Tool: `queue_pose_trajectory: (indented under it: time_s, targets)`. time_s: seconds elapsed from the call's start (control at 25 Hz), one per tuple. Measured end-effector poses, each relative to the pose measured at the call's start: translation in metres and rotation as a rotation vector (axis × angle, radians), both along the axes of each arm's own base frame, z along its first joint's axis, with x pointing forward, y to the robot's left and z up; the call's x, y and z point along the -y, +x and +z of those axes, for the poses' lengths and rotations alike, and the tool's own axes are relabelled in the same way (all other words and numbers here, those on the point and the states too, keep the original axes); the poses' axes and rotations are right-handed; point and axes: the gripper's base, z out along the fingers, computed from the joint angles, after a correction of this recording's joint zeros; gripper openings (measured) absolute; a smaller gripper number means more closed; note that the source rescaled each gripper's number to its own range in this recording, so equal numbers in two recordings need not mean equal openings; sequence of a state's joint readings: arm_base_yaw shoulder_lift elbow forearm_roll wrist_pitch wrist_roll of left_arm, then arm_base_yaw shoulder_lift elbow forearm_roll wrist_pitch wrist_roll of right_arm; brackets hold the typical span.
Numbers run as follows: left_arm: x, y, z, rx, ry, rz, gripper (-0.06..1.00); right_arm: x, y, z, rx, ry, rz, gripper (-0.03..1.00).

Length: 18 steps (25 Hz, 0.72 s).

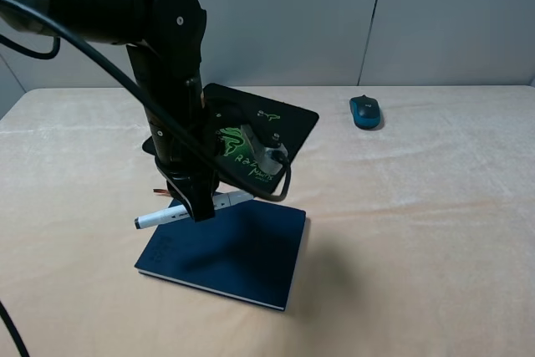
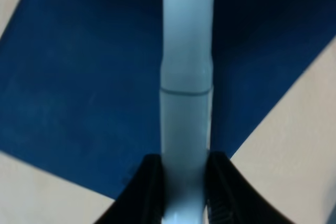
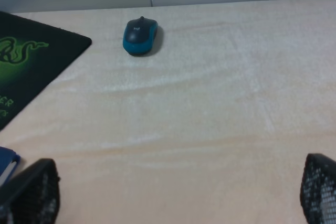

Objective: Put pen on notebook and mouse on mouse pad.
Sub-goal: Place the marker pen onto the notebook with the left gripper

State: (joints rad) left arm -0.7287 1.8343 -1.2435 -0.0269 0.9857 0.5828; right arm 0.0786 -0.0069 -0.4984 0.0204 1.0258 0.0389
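Left claw point(image 2: 185, 184) grips pen point(image 2: 186, 77) over notebook point(image 2: 79, 77) edge; right claw point(image 3: 176, 190) wide; mouse point(image 3: 139, 35) on open table point(image 3: 236, 103).

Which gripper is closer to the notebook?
Left. The left gripper holds the pen directly over the notebook; the right gripper is off to the side, beyond one corner.

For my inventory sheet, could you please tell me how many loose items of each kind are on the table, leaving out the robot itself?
pen: 1
notebook: 1
mouse: 1
mouse pad: 1
Total: 4
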Motion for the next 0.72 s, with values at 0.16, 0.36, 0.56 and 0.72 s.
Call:
queue_pose_trajectory:
  time_s: [0.16, 0.36, 0.56, 0.72]
  targets:
    - [0.004, -0.004, 0.000, 0.001, -0.013, -0.172, 0.00, 0.000, 0.000, 0.000, 0.000, 0.000, 0.000, 1.00]
    - [0.008, 0.000, -0.002, 0.044, -0.052, -0.339, 0.00, 0.000, 0.000, 0.000, 0.000, 0.000, 0.000, 1.00]
    - [0.011, 0.004, -0.003, 0.088, -0.078, -0.437, 0.00, 0.000, 0.000, 0.000, 0.000, 0.000, 0.000, 1.00]
    - [0.013, 0.007, -0.017, 0.062, -0.061, -0.457, 0.00, 0.000, 0.000, 0.000, 0.000, 0.000, 0.000, 1.00]
